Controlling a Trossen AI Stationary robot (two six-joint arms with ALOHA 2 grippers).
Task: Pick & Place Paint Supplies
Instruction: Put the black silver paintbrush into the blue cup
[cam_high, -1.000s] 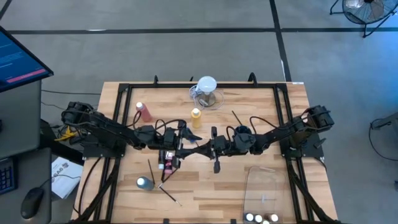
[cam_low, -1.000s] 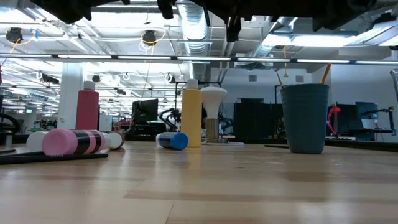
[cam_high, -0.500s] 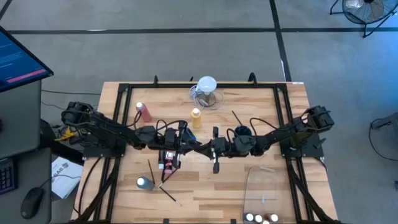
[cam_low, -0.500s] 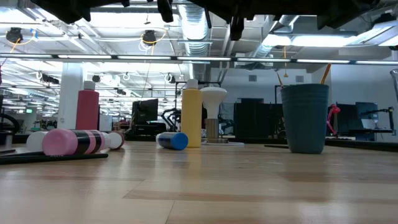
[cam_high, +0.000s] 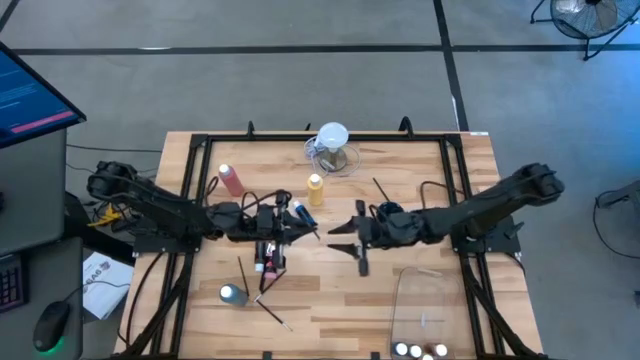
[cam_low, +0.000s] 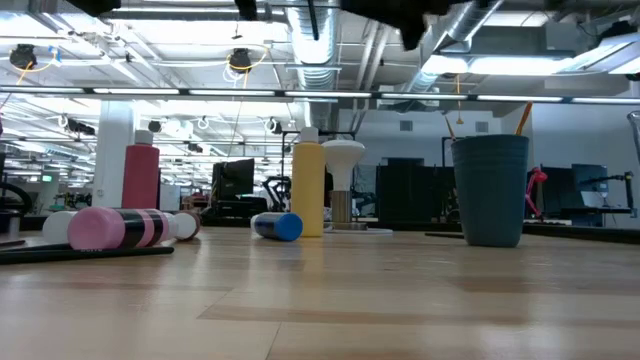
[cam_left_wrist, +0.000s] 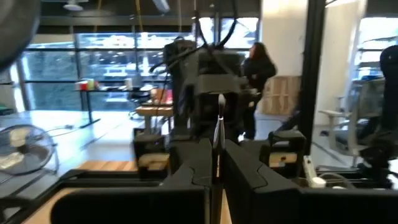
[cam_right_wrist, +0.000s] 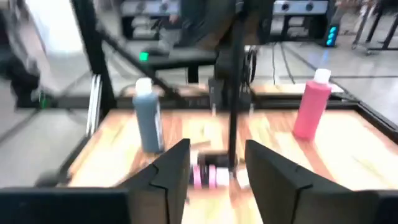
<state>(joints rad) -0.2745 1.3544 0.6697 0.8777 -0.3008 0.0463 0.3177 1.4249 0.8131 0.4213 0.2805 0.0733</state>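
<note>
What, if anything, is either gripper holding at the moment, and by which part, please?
The left gripper is shut on a thin paintbrush, pinching its upper shaft. The right gripper is open and holds nothing.

Yellow squeeze bottle (cam_low: 308, 192), white cap. Pink-red squeeze bottle (cam_low: 141, 177). Lying bottle (cam_low: 120, 228): white cap, pink-and-black stripes. Dark blue-grey cup (cam_low: 490, 189).

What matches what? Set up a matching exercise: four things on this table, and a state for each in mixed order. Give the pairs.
Things:
1. yellow bottle
2. pink-and-black bottle
3. left gripper
4. right gripper

States:
a. open
b. lying on its side
c. shut on a brush
d. standing upright

Pairs: 1-d, 2-b, 3-c, 4-a
</note>
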